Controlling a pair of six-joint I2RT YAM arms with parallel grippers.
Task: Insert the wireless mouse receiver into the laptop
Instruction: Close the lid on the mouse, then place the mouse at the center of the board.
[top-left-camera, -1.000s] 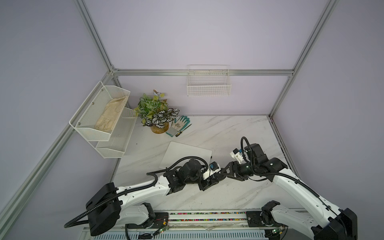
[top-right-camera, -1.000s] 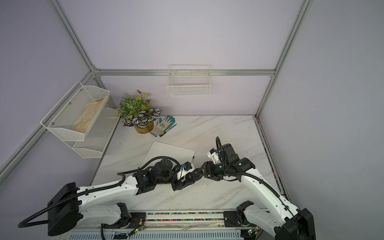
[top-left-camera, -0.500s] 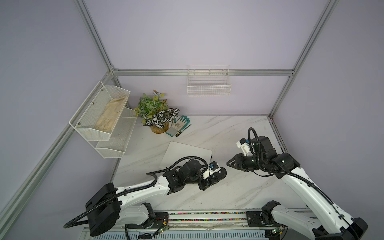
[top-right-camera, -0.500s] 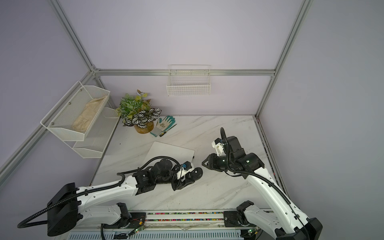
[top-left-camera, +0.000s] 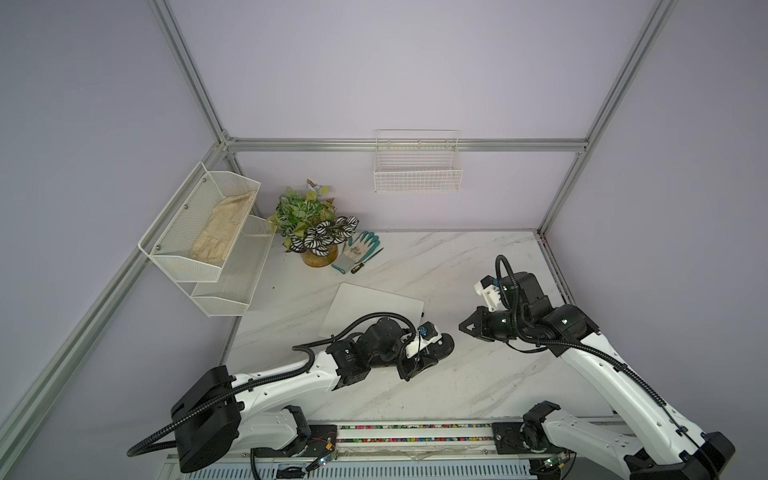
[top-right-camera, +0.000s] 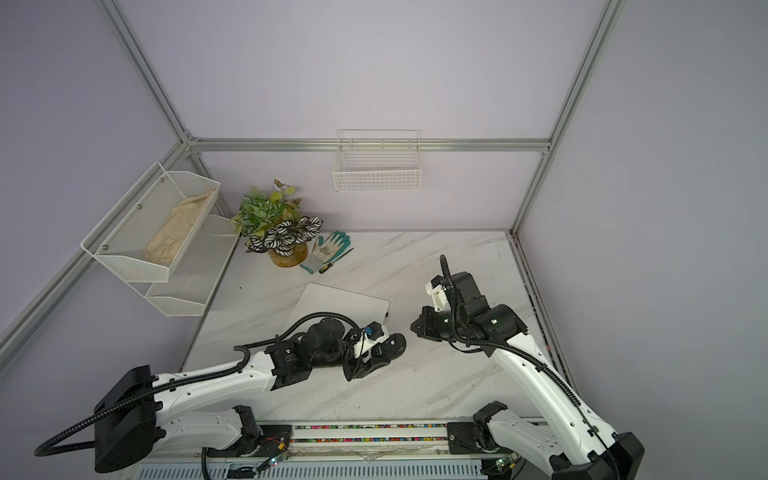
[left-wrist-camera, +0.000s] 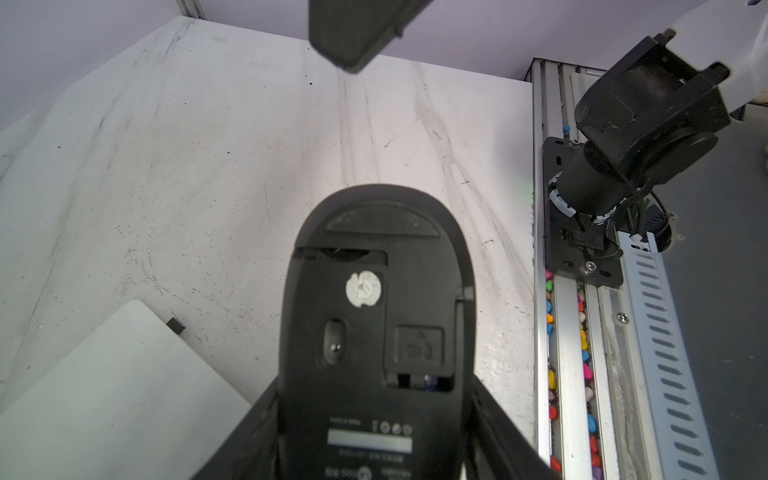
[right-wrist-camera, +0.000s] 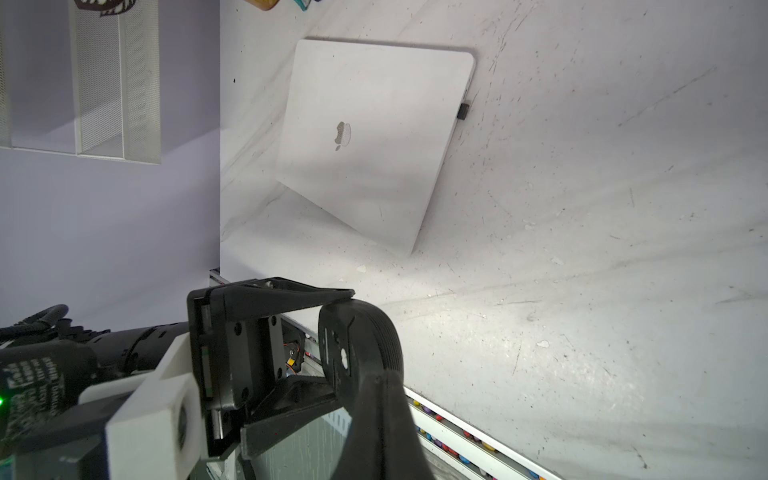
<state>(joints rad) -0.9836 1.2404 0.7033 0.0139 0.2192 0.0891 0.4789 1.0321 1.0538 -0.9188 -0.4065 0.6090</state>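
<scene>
Overhead, in both top views, the left gripper (top-left-camera: 431, 353) clasped the black mouse (top-left-camera: 442, 344) over the marble table (top-left-camera: 465, 266), just beside the laptop (top-left-camera: 370, 305), presumably to offer its underside to the other arm. The right gripper (top-left-camera: 462, 326) hung apart from it, jaws pressed together, seemingly on nothing.

From the left wrist, the mouse's belly faced the lens with its storage slot exposed. A small black adapter (left-wrist-camera: 175, 326) sat against the laptop's edge.

From the right wrist, the small black adapter (right-wrist-camera: 464, 111) jutted from the laptop's side, apparently plugged in, but the task looked unfinished.
</scene>
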